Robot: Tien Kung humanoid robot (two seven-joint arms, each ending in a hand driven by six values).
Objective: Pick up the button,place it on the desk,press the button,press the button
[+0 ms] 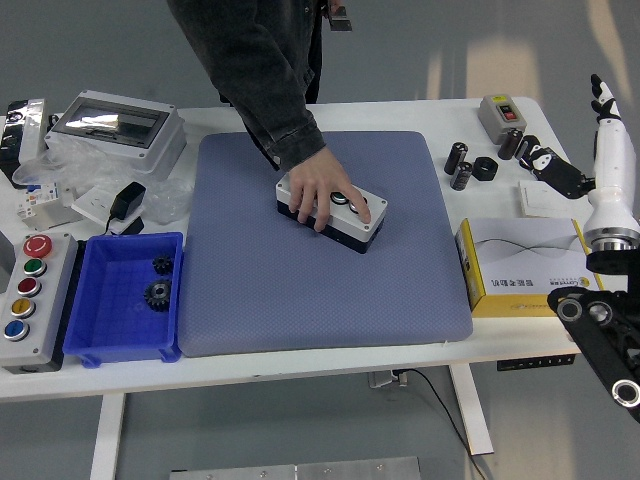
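The button box (366,216), white with a black base and a row of buttons on top, lies slightly askew on the blue mat (320,290) near its middle. A person reaching from the far side has a hand (318,190) laid over the box's left part, covering some buttons. My right hand (603,95) is held up at the right edge, well to the right of the box, above a white forearm (612,170); its fingers are extended and hold nothing. My left arm is out of sight.
A blue bin (100,345) holding gears and a grey panel of coloured buttons (25,300) sit at the left. A yellow-white carton (510,265), black cylinders (460,165) and a small switch box (500,113) stand at the right. A clear-lidded enclosure (115,125) is back left.
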